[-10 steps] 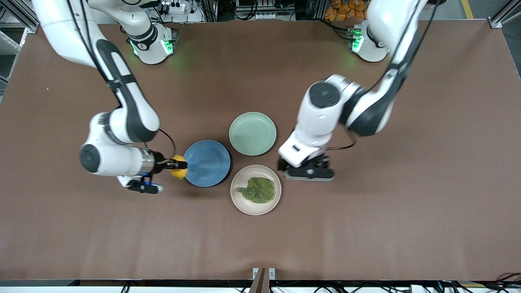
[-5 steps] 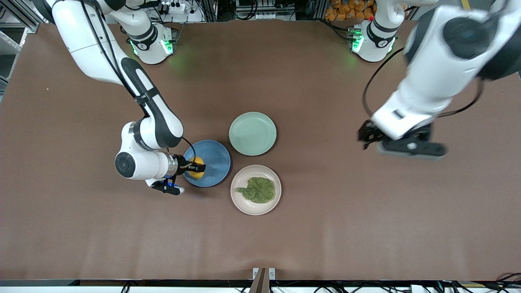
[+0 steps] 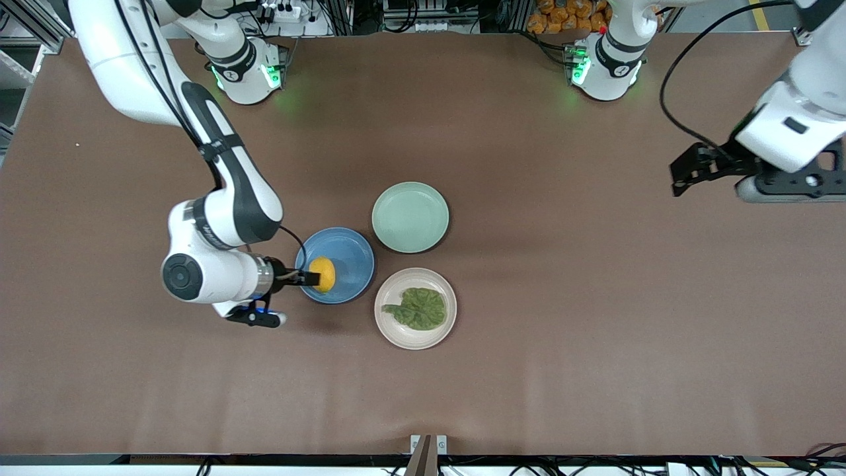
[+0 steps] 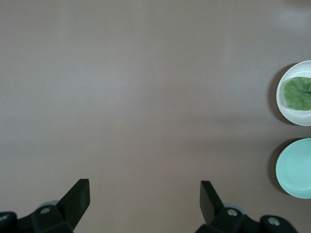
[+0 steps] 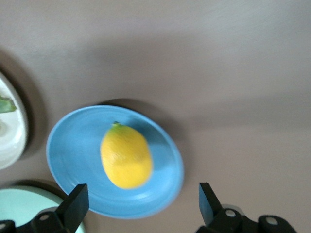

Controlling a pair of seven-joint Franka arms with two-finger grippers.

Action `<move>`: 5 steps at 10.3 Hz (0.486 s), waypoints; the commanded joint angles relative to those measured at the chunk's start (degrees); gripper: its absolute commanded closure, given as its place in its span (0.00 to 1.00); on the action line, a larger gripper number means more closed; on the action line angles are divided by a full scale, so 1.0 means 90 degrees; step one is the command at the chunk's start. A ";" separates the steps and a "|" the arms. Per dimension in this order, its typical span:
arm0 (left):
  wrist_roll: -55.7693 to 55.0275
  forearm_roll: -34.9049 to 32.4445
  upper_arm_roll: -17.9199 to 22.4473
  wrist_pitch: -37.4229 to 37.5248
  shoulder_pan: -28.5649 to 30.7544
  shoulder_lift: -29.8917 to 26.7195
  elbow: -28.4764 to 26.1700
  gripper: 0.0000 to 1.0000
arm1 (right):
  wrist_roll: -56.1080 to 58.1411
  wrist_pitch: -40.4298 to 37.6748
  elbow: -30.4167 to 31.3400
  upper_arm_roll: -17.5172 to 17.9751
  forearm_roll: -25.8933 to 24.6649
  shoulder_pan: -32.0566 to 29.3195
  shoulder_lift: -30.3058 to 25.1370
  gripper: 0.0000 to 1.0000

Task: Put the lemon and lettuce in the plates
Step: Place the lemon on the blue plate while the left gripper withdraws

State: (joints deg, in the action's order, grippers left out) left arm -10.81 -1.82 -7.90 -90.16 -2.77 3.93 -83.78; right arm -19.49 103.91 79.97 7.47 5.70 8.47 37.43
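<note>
Lemon [image 3: 322,274] sits on blue plate [image 3: 350,251]; right gripper [image 3: 309,277] fingers released, should back off level; left gripper [image 3: 700,168] fingers released, waits upper right.

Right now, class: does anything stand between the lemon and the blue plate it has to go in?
Nothing visible does. The lemon already lies in the blue plate, with the right tool open above it. The lettuce lies in the beige plate. The left tool is open over bare table.
</note>
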 commanded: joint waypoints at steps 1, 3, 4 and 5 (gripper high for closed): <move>0.0107 0.0173 -0.0020 0.0271 0.0248 -0.0357 -0.0203 0.00 | 0.0279 -0.0851 -0.0438 0.0049 -0.0370 -0.0567 -0.0630 0.00; 0.0108 0.0193 -0.0011 0.0370 0.0376 -0.0494 -0.0280 0.00 | 0.0834 -0.0969 -0.0438 -0.0019 -0.0409 -0.1124 -0.1373 0.00; 0.0098 0.0193 -0.0011 0.0505 0.0367 -0.0582 -0.0281 0.00 | 0.1118 -0.1250 -0.0438 -0.0203 -0.0777 -0.1126 -0.1744 0.00; 0.0098 0.0193 -0.0049 0.0574 0.0357 -0.0602 -0.0281 0.00 | 0.1353 -0.1485 -0.0438 -0.0302 -0.1128 -0.1136 -0.2124 0.00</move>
State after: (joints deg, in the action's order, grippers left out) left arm -10.81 -1.67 -7.92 -85.95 0.07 0.68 -84.55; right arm -9.50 92.68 74.00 5.53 -0.47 -2.15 23.88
